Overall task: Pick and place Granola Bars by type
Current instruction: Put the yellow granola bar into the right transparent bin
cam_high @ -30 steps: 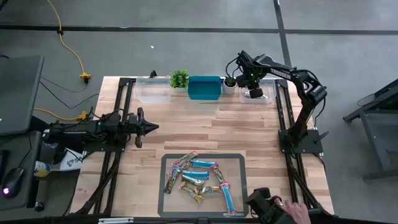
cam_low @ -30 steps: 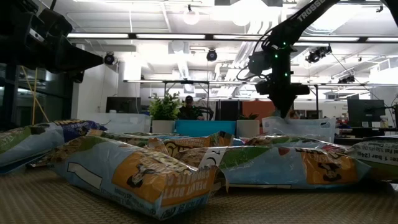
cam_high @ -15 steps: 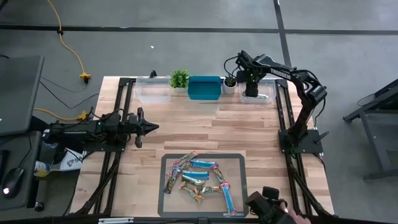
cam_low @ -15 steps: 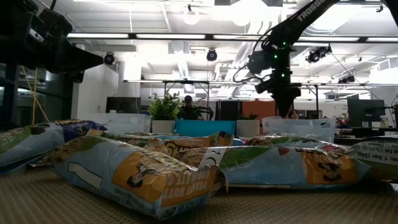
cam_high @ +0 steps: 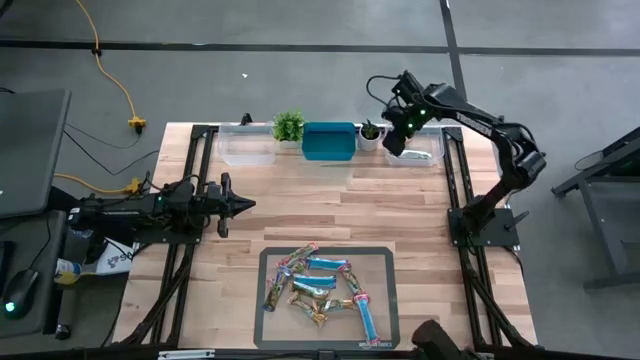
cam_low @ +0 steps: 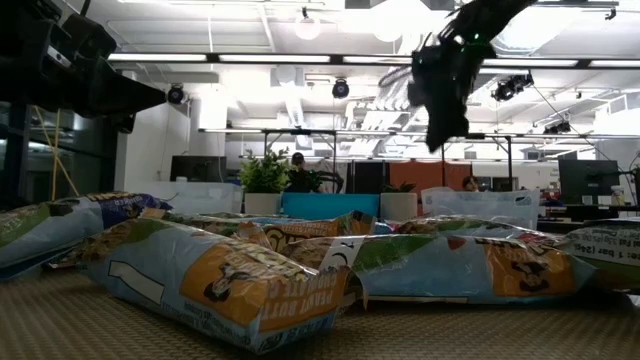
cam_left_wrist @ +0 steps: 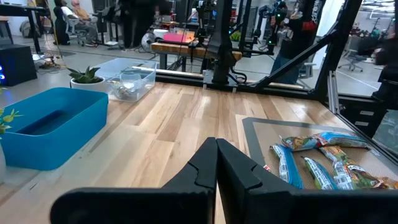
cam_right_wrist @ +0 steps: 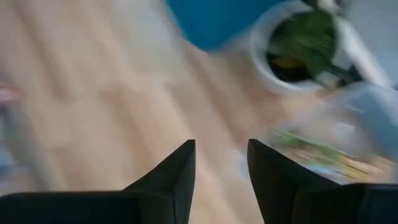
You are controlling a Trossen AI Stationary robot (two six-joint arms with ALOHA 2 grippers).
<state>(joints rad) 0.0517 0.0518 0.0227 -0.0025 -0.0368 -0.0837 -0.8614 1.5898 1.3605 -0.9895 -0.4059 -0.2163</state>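
above the clear plastic bin (cam_high: 418, 152), right gripper (cam_high: 392, 143) parted and empty, left gripper (cam_high: 243, 204) pressed closed, glossy crinkled granola bars (cam_high: 322, 286) heaped on flat dark mat (cam_high: 268, 260), pale wood-grain table (cam_high: 320, 205)

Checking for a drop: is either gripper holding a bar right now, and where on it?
Nothing is held. The right gripper is open and empty above the clear bin; the left gripper is shut, empty, away from the bars.
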